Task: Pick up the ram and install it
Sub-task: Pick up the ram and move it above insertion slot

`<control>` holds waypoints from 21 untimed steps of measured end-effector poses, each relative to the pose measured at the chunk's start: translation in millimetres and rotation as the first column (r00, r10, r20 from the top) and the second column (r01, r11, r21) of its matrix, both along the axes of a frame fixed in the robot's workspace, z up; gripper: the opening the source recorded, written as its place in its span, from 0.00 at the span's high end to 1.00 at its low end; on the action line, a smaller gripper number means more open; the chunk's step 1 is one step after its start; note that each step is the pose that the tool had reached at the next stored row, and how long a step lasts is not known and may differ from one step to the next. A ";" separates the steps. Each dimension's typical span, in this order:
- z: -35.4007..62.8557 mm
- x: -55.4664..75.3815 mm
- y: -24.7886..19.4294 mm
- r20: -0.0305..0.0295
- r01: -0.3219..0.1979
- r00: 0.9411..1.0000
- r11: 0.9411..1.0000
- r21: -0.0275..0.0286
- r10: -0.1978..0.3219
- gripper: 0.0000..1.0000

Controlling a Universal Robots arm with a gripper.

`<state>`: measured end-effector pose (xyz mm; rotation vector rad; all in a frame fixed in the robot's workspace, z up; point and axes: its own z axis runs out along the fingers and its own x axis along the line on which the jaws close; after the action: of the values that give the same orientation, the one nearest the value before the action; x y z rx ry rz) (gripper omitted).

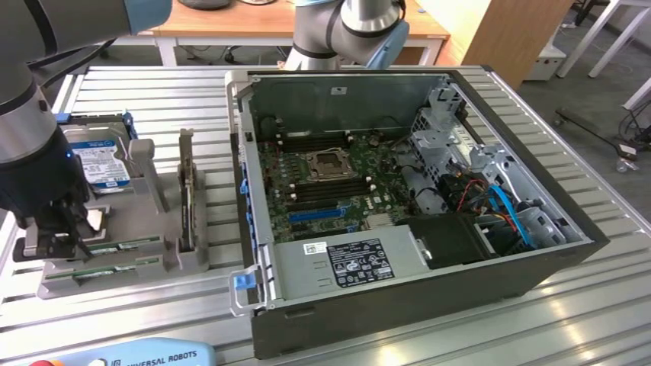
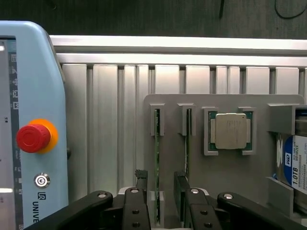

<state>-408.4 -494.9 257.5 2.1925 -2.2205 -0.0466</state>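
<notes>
Wrist view: gripper (image 2: 161, 199) open. Its black fingers (image 2: 142, 191) straddle the near end of the ram (image 2: 157, 153), with a gap visible on each side and no contact seen. The ram stands on edge in a slot of the grey holder tray (image 2: 230, 182), its far end seated in a small bracket. Edge-on it reads as a thin, long green strip. A second ram stick (image 2: 187, 143) sits in the parallel slot just beside it, then the processor chip (image 2: 230, 130), then a hard drive (image 2: 293, 165). The teach pendant (image 2: 29, 96) with its red stop button (image 2: 32, 137) lies alongside the tray.

Exterior view adds an open computer case (image 1: 407, 297) with its motherboard (image 1: 295, 191) exposed, at the exterior view's right of the tray. An upright expansion card (image 1: 186, 194) stands in the tray.
</notes>
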 end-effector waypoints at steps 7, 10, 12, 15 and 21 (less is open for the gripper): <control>-9.6 -0.1 -0.4 0.000 -0.005 1.000 1.000 0.000 0.005 0.64; -14.1 -0.1 -0.4 0.000 -0.007 1.000 1.000 0.000 0.007 0.64; -16.9 -0.1 -0.4 0.000 -0.008 1.000 1.000 0.000 0.008 0.64; -21.4 -0.1 -0.4 0.000 -0.010 1.000 1.000 0.000 0.010 0.64; -29.6 -0.1 -0.4 0.000 -0.012 1.000 1.000 0.000 0.012 0.64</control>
<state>-408.5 -495.3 227.9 2.2058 -2.2068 -0.0465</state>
